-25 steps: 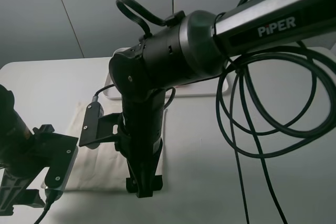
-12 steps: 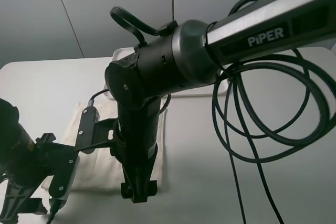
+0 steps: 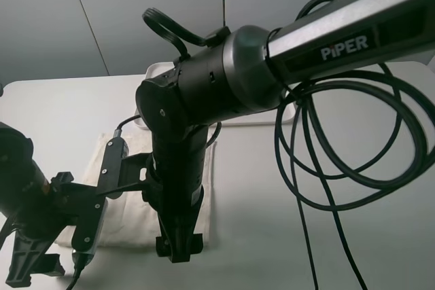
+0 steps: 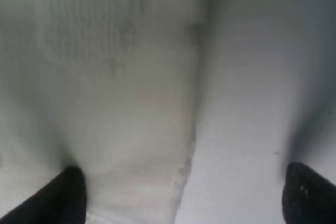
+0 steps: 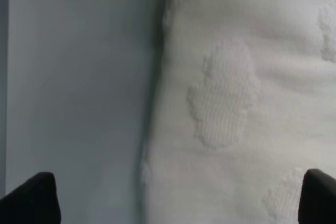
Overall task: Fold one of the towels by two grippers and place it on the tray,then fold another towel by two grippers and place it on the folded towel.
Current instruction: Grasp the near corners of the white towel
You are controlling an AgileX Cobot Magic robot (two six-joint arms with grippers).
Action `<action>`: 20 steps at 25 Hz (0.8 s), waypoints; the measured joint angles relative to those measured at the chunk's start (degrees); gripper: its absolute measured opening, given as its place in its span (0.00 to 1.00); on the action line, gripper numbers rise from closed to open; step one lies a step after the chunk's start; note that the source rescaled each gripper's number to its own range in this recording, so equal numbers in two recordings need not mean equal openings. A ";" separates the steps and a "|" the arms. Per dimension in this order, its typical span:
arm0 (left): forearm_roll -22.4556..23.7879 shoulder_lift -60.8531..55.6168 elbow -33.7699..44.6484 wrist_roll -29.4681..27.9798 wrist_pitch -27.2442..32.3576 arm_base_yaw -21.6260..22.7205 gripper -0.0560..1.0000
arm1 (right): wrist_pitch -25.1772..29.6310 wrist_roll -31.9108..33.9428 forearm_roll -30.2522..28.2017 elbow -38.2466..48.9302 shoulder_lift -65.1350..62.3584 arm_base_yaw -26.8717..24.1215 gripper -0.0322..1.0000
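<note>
I see the left gripper (image 3: 30, 268) at seven o'clock and the right gripper (image 3: 178, 249) at six, both spread wide and empty, each straddling an edge of the cream towel (image 3: 129, 216) flat on the table (image 3: 61, 106), tray (image 3: 158, 68) at its twelve.

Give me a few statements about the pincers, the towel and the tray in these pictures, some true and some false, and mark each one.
1. The left pincer and the right pincer are both open. True.
2. The cream towel lies on the tray. False: it lies flat on the table, nearer the camera than the tray.
3. The right pincer straddles an edge of the cream towel. True: one fingertip is over cloth, the other over bare table.
4. The left pincer holds a lifted towel corner. False: it grips nothing.
</note>
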 joint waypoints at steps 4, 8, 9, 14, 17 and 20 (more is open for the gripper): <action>0.01 0.00 0.00 -0.03 0.00 0.00 0.98 | -0.10 0.00 0.17 0.00 0.00 0.00 0.98; 0.12 0.00 0.00 -0.03 0.00 0.00 0.98 | -0.10 -0.23 0.20 0.00 0.14 0.00 0.98; 0.12 0.00 0.00 -0.03 0.00 0.00 0.98 | 0.05 -0.23 0.20 0.00 0.41 0.00 0.98; 0.12 0.09 0.00 -0.03 0.00 0.00 0.98 | 2.88 0.08 -0.61 0.00 2.91 0.00 0.98; 0.12 0.09 0.00 -0.03 0.00 0.00 0.98 | 3.23 0.99 -2.56 0.00 3.14 0.00 0.98; 0.12 0.09 0.00 -0.03 0.00 0.00 0.98 | 4.15 1.41 -3.36 0.00 3.14 0.00 0.98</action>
